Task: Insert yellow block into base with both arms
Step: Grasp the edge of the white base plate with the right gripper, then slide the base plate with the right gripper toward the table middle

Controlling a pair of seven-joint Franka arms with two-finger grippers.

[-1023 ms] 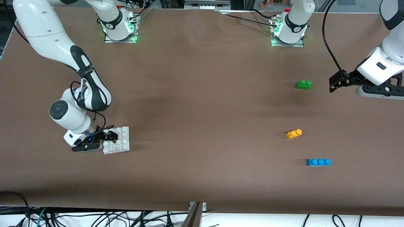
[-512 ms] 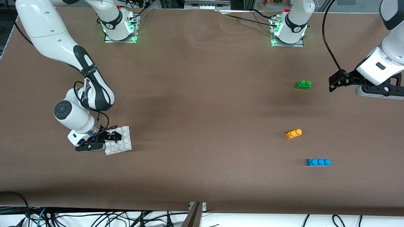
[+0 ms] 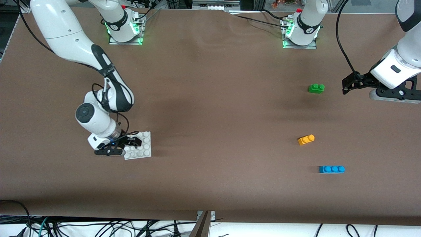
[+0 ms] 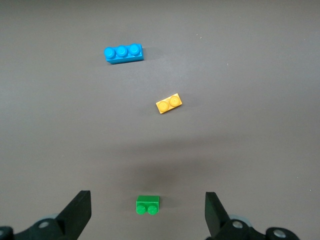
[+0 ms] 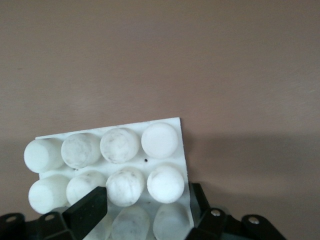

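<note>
The yellow block [image 3: 306,140] lies on the brown table toward the left arm's end, and shows in the left wrist view [image 4: 169,104]. The white base [image 3: 144,148] is toward the right arm's end. My right gripper [image 3: 130,144] is shut on the base's edge, low at the table. In the right wrist view its fingers [image 5: 87,207] clamp the studded base [image 5: 120,145], the gripper [image 5: 145,200] over the nearest studs. My left gripper [image 3: 345,87] is open and empty in the air beside the green brick, its fingers [image 4: 77,210] wide apart.
A green two-stud brick [image 3: 316,88] lies farther from the front camera than the yellow block, also in the left wrist view [image 4: 148,205]. A blue three-stud brick [image 3: 331,169] lies nearer, also seen by the left wrist [image 4: 123,53]. Both arm bases [image 3: 124,31] stand along the table's back edge.
My right gripper has carried the base toward the middle of the table, toward the left arm's end. The left gripper has barely moved. The bricks have not moved.
</note>
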